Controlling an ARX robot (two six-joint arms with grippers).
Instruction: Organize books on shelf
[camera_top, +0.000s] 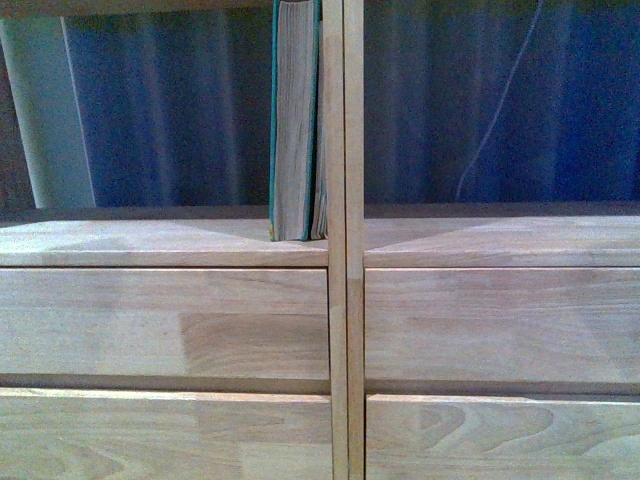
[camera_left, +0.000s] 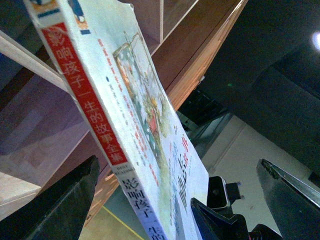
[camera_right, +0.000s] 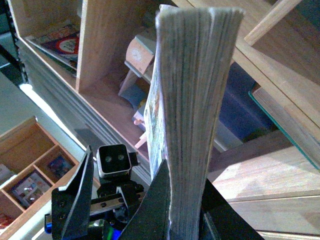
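Observation:
The teal book (camera_top: 295, 120) stands upright in the left compartment of the pale wood shelf (camera_top: 160, 242), against the centre divider. No gripper shows in the front view. My right gripper (camera_right: 185, 212) is shut on the lower end of the white book (camera_right: 195, 100), holding it upright with its page edges facing the camera. In the left wrist view the white book (camera_left: 130, 100) shows its red spine band, Chinese characters and cover picture. It stands between the wide-open fingers of my left gripper (camera_left: 175, 200), which do not touch it. The teal book's edge (camera_right: 287, 120) lies close beside the shelf board (camera_right: 265, 170).
A blue curtain (camera_top: 170, 110) and a white cable (camera_top: 495, 110) hang behind the backless shelf. Two drawer fronts (camera_top: 160, 320) sit below each column. A darker cabinet holds picture books (camera_right: 60, 42) and a wooden toy (camera_right: 137, 55). A compartmented wooden tray (camera_right: 30, 170) lies lower down.

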